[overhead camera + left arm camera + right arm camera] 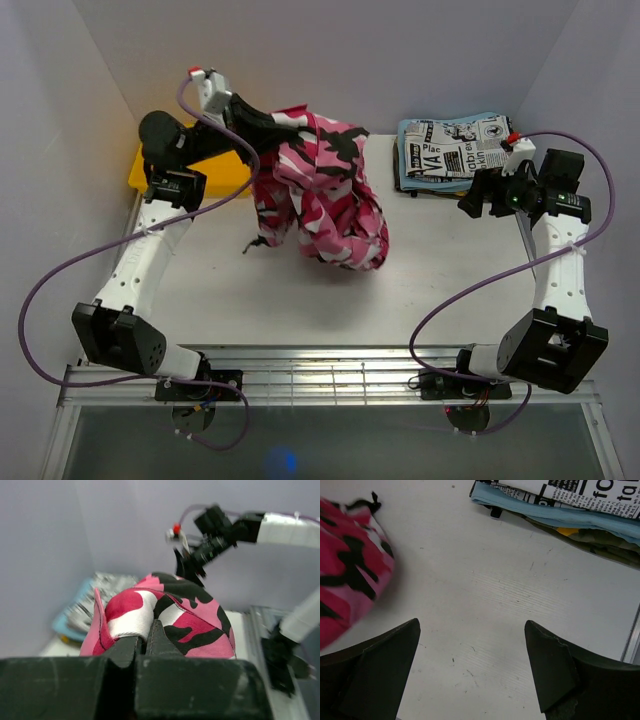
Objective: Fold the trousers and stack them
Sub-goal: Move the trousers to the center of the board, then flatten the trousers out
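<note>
Over scuffed tabletop [230, 290], left end effector [146, 636] pinches bunched trousers [320, 190]; right end effector [471, 625] gapes.

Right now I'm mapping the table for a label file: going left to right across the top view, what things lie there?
yellow object → camouflage trousers → newspaper-print garment

Even, bright light — wrist views blurry.
</note>
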You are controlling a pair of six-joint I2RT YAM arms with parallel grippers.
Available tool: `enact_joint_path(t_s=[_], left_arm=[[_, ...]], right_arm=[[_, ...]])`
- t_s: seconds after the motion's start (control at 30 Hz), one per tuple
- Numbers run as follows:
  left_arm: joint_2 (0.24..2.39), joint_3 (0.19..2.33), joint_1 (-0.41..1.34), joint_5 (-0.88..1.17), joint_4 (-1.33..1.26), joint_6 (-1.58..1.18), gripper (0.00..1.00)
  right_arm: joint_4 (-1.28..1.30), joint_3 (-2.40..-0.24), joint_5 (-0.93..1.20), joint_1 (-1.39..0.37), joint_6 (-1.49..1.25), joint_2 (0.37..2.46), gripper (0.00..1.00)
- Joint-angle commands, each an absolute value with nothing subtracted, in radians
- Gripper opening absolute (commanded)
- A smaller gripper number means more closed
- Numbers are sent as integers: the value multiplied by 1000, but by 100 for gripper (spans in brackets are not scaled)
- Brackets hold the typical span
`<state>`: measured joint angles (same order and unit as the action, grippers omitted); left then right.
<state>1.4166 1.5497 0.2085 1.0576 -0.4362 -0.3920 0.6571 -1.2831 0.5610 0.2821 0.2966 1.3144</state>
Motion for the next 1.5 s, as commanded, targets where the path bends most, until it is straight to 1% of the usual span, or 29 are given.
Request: enact_joint_path(t_s=[0.0,0.17,0.23,0.33,0.37,0.4,0.43,0.47,0.5,0.57,0.6,0.63,0.67,0.7,0.77,0.83,0.87,0.9,0.97,1.0,1.03,1.13,1.17,1.2,1.27,1.3,1.4,1.43,1.47], left_arm=[[1428,1352,251,1084,-391,-437,0],[1447,1024,232,1031,-344,-462,0],[1471,974,232,986,-296,-425,7],[1514,930,216,937,-215,-416,26],[1522,930,206,928,-186,-404,28],[1529,951,169,875,-151,-391,35],[1535,966,146,846,-88,-368,39],[1554,986,121,827,-63,-359,46],[1568,1049,68,812,-29,-347,62],[1632,1139,19,750,101,-313,74],[1652,1190,-32,720,151,-301,77],[1670,1277,-57,675,232,-290,79],[1692,1307,-89,676,256,-272,80],[1692,1327,-101,678,276,-259,82],[1680,1344,-110,698,319,-174,86],[1654,1345,-110,747,386,-97,86],[1643,1336,-110,853,412,-50,86],[1619,1329,-100,894,478,83,86],[1595,1298,-74,914,553,211,87],[1588,1289,-39,919,608,373,87],[1568,1278,-25,931,691,444,87],[1511,1191,44,989,752,665,88],[1461,1166,69,982,753,708,88],[1436,1123,140,939,752,753,89],[1367,1074,228,872,712,848,89],[1349,1028,314,839,674,871,90],[1293,959,466,718,594,946,90],[1284,918,501,669,551,966,90],[1279,899,532,649,532,995,90]], right_arm=[[687,-1298,571,299,324,1289,90],[793,-1256,587,299,460,1305,90],[848,-1235,630,299,507,1318,93],[939,-1184,673,287,584,1339,97],[954,-1174,667,275,595,1342,98],[959,-1155,655,270,606,1344,98],[960,-1146,652,265,612,1345,100],[957,-1137,650,258,617,1344,100],[950,-1123,646,252,620,1345,100],[930,-1112,641,221,614,1358,100],[904,-1108,632,207,604,1365,100],[890,-1103,620,189,580,1388,100],[882,-1104,591,143,571,1402,100],[873,-1106,581,121,563,1419,96],[847,-1104,568,60,523,1456,94],[773,-1097,509,28,480,1483,94],[755,-1095,496,6,451,1492,95],[741,-1097,461,0,437,1503,95],[735,-1114,442,-35,417,1540,95],[739,-1115,442,-41,413,1552,95],[742,-1114,437,-51,405,1575,96],[733,-1095,434,-86,390,1611,96],[718,-1089,436,-101,382,1617,96],[715,-1085,451,-106,374,1626,95],[718,-1091,468,-112,367,1655,74],[724,-1106,491,-112,362,1666,54],[738,-1129,534,-109,356,1672,27],[735,-1143,535,-109,345,1652,9],[736,-1152,537,-106,339,1640,8]])
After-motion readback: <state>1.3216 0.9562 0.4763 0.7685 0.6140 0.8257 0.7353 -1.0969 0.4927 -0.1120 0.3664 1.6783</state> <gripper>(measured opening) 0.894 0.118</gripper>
